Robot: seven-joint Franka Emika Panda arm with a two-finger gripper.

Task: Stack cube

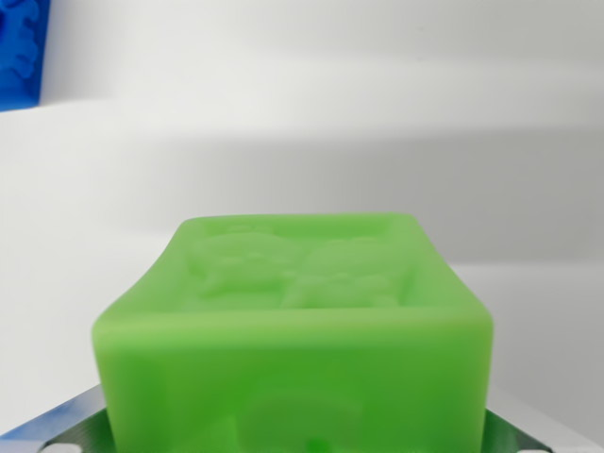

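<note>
A bright green cube point(297, 321) with a raised relief on its top face fills the lower middle of the wrist view, very close to the camera. Metal fingers point(66, 427) show at the bottom left and bottom right, pressed against the cube's two sides. My gripper point(294, 432) is shut on the green cube. The cube's underside and whatever lies below it are hidden. A blue cube point(19, 52) with a similar relief pattern sits far off in the top left corner, cut by the frame edge.
A white surface point(396, 142) spreads behind the green cube, crossed by a broad soft shadow band.
</note>
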